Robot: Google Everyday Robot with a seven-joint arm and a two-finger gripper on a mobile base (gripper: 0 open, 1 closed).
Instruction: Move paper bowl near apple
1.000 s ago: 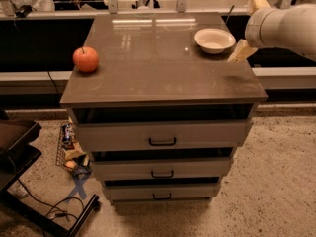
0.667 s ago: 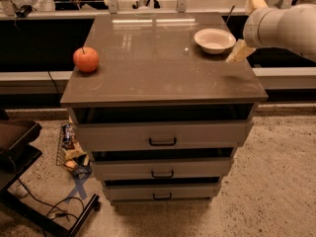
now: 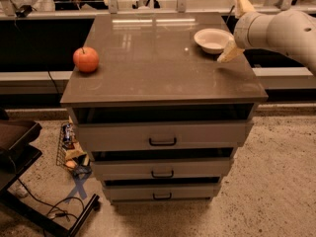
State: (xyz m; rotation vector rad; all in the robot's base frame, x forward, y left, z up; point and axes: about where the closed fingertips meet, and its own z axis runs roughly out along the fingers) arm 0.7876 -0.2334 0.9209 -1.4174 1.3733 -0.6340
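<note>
The off-white paper bowl (image 3: 213, 39) sits upright at the back right of the brown cabinet top (image 3: 158, 63). The red-orange apple (image 3: 86, 59) rests near the left edge of the same top, far from the bowl. My gripper (image 3: 236, 28) is just right of the bowl, at the cabinet's right edge. Its two pale fingers are spread wide, one fingertip (image 3: 229, 52) low by the bowl's right rim and the other raised behind. It holds nothing.
The cabinet has three drawers with dark handles (image 3: 162, 141). A black cart (image 3: 19, 147) stands at the lower left, with clutter and cables on the floor beside it. A counter edge runs behind the cabinet.
My gripper has shifted slightly left toward the bowl. The bowl and apple have not moved.
</note>
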